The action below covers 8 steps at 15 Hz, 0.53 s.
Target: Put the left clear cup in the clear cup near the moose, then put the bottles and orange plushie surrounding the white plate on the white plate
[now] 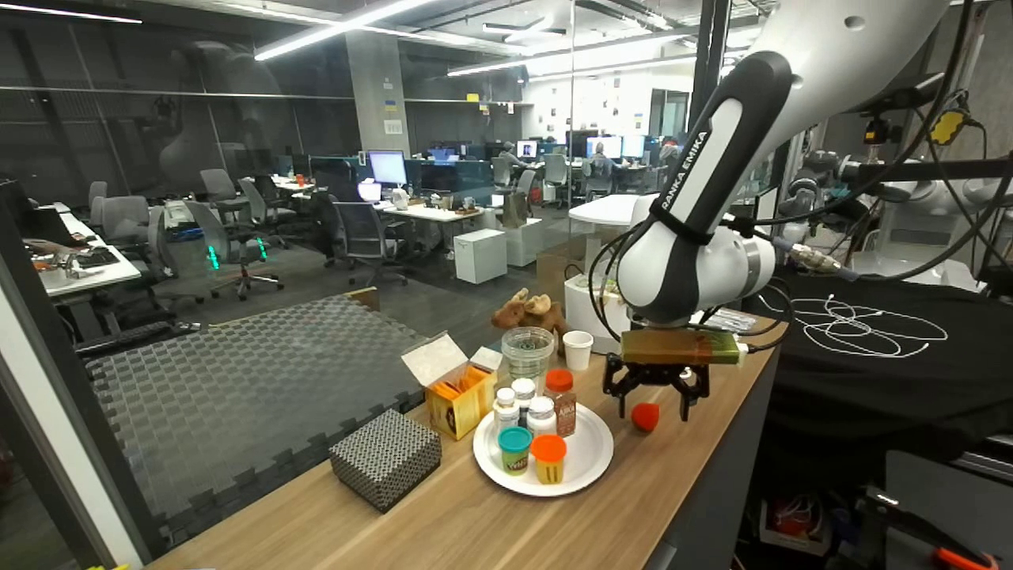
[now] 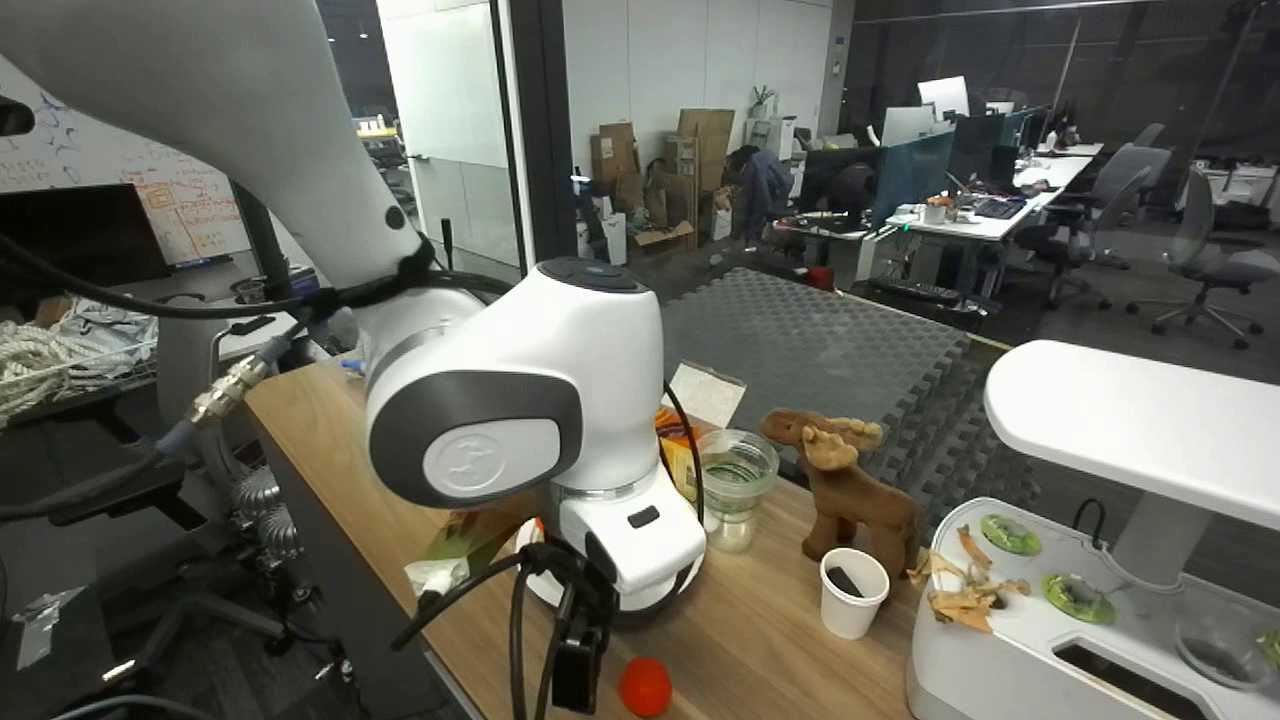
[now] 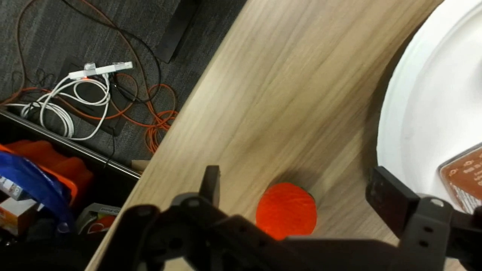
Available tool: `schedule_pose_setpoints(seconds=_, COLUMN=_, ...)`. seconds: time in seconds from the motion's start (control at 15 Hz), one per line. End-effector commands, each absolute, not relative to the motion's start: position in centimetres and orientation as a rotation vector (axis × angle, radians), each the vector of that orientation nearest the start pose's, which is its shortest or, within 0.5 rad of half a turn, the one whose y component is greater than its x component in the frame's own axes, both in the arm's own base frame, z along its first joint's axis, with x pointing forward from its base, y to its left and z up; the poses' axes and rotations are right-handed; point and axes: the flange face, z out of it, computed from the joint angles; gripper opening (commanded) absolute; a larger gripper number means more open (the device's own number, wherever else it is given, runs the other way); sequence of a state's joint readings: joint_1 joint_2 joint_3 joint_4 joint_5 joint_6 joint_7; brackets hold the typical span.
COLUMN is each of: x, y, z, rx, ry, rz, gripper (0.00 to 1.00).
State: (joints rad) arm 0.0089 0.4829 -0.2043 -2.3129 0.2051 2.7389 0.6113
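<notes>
Leftmost on the wooden table (image 1: 443, 522): a squat patterned box (image 1: 385, 459), dark with pale flecks. Next right, a yellow box (image 1: 467, 408), flaps up, orange packets (image 1: 455, 385) showing inside.

White plate (image 1: 587, 461) follows, flat on the wood, loaded mostly on its left and middle. Six things upright on it: three white-capped bottles (image 1: 541, 417) in a cluster toward the back; a teal-lidded tub (image 1: 514, 453) and an orange-lidded tub (image 1: 548, 461) at the front; a brown bottle (image 1: 563, 408) with a red cap, furthest right of the group.

Behind the plate, the clear cup (image 1: 528, 366). More than one rim shows; looks like one cup nested in another, though the plastic makes it hard to be sure. Brown moose (image 1: 524, 313) stands near it, behind, seen in both exterior views. Just right of the clear cup, a white paper cup (image 1: 578, 353) with something dark (image 2: 843, 582) inside.

Right of the plate, apart from it: the orange plushie (image 3: 287, 210), on bare wood.

Furthest right, the arm (image 1: 696, 269) reaches in from above. Its hand (image 1: 654, 410) is spread wide and holding nothing. Wrist view puts the plushie between the fingers, bare wood visible to both sides of it. One finger overlaps the plate's edge there; contact, cannot tell.
</notes>
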Motion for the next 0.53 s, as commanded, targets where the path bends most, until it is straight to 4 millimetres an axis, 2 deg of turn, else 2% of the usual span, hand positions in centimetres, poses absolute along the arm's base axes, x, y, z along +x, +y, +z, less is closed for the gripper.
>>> schedule_pose_setpoints(seconds=0.0, x=51.1, y=-12.5, z=13.3, rx=-2.711, ry=1.646, rz=0.006, gripper=1.00)
schedule_pose_setpoints(seconds=0.47, x=52.3, y=-14.2, z=12.2, rx=-2.632, ry=1.792, rz=0.000, gripper=1.00)
